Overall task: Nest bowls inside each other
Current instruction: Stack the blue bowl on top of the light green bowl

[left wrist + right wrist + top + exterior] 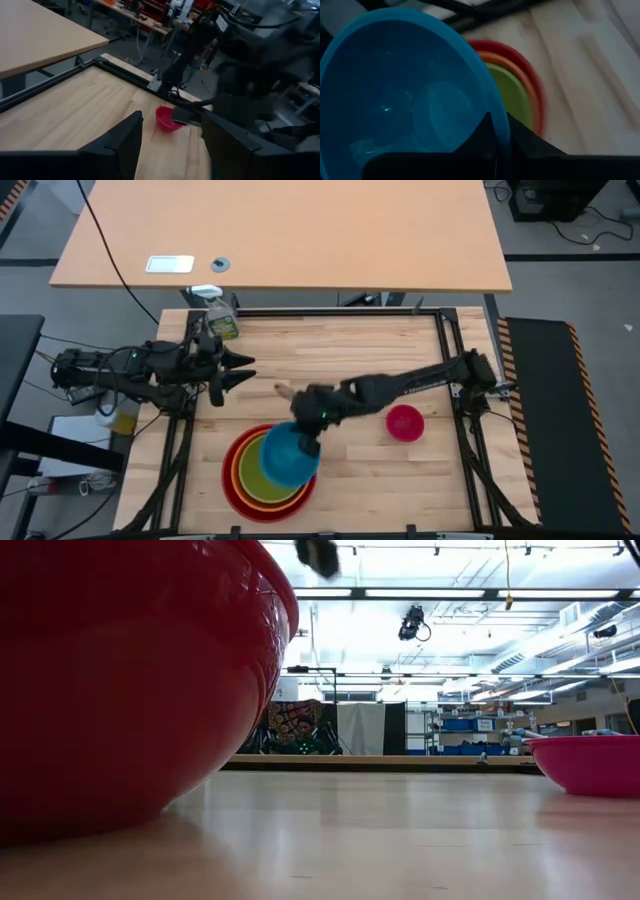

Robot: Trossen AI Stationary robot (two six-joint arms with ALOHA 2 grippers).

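A blue bowl [283, 457] hangs tilted over a nested stack: a red bowl [235, 485] outermost, with orange and green bowls [262, 490] inside it. My right gripper [311, 442] is shut on the blue bowl's rim. In the right wrist view the blue bowl [405, 95] fills the left part of the picture, with the stack [520, 85] behind it. A small pink bowl [405, 423] stands on its base on the table to the right. My left gripper [248, 370] waits open at the table's left side, holding nothing. My right gripper pinches the blue bowl's rim [501, 137] on the side toward the table's right, one finger inside the bowl and one outside. The fingers slant down from the far right. The bowl is tilted, held over the stack; I cannot tell whether it touches the green bowl.
A green spray bottle [222, 317] stands at the far left corner of the wooden table. Black frame rails [448, 350] run along the table's sides. In the low view the red bowl [120, 690] fills the left and the pink bowl [590, 765] sits at the right.
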